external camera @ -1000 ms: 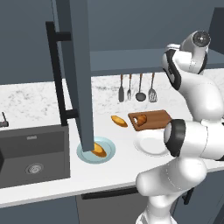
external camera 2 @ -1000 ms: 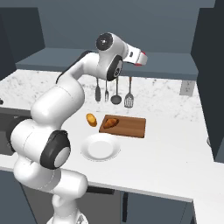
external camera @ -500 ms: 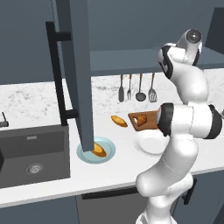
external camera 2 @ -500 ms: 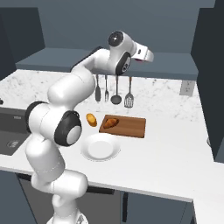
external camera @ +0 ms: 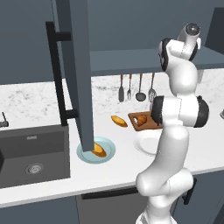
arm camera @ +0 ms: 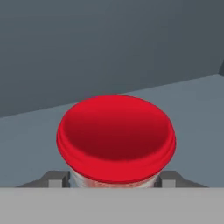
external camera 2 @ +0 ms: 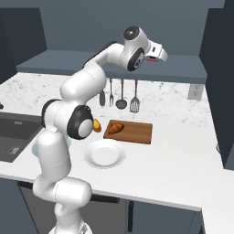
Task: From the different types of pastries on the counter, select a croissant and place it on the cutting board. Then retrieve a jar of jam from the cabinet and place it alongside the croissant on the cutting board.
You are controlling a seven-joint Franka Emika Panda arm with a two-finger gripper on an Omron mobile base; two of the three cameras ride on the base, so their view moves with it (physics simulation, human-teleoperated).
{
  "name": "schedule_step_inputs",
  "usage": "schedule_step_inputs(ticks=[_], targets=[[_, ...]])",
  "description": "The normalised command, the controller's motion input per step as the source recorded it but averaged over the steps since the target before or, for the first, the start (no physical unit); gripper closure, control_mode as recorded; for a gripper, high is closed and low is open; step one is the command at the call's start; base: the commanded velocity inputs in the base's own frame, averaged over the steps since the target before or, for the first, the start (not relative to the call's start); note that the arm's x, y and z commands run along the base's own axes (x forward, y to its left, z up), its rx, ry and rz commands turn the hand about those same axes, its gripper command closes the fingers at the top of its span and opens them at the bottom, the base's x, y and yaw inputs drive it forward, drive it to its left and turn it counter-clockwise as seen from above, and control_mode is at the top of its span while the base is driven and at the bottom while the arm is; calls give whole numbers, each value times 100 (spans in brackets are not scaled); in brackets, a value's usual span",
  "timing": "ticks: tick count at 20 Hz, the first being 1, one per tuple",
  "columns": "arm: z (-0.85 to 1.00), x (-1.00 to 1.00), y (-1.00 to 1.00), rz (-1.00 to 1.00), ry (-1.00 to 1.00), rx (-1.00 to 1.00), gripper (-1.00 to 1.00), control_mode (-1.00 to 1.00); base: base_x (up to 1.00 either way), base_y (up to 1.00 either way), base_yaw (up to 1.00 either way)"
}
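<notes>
Two gripper point(arm camera: 113, 181) fingertips flank jam jar point(arm camera: 116, 138).

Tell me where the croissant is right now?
The croissant lies on the left end of the cutting board, below the hanging utensils; the white plate sits just in front of the board in the right base view.

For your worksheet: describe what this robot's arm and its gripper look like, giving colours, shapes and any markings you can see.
The arm is made of glossy white, rounded tubular segments joined by bulbous links with dark grey circular joint caps. Its white hand carries a small red mark. In the hand view, the gripper has two small blocky dark grey fingertips. No cables show.
</notes>
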Motion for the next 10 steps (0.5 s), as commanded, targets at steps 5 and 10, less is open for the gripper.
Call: schedule_step_inputs(ticks=[5, 10], targets=[[-25, 4, -22, 3, 7, -1, 100, -100, 0, 0, 0], [-6, -12, -10, 1, -1, -6, 100, -100, 0, 0, 0]])
